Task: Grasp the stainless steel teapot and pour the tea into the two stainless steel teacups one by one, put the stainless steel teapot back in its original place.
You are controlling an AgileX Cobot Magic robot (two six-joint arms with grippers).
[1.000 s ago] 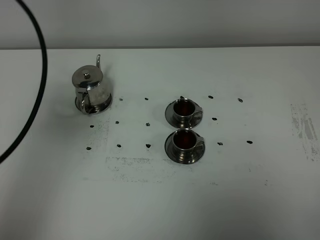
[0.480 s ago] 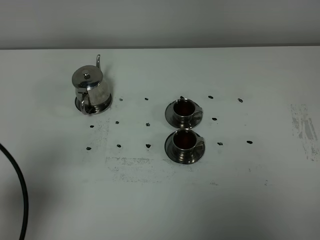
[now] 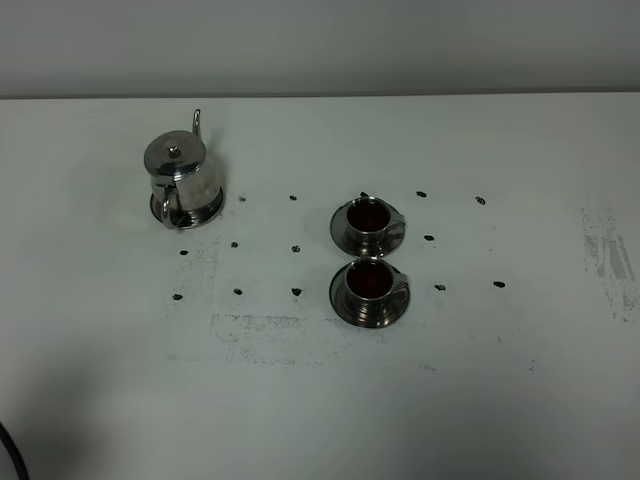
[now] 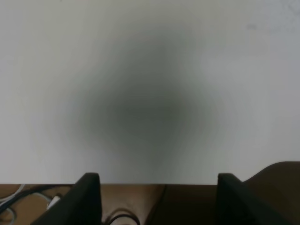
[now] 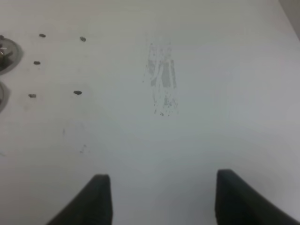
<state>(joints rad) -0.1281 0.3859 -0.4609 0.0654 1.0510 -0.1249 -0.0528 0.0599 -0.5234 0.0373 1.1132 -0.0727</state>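
Each wrist view shows two dark, blunt fingers (image 4: 89, 199) (image 5: 96, 199); a black cable (image 3: 12, 455) curves at the desk's corner.

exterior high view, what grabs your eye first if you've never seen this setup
The shiny squat steel teapot with its domed, knobbed lid stands alone at the left rear of the white table. Right of centre, two small steel teacups on round saucers, the farther and the nearer, hold reddish-brown tea.

Teapot (image 3: 181, 182) far left, two teacups (image 3: 370, 258) (touching saucers) mid-table, wide gap between
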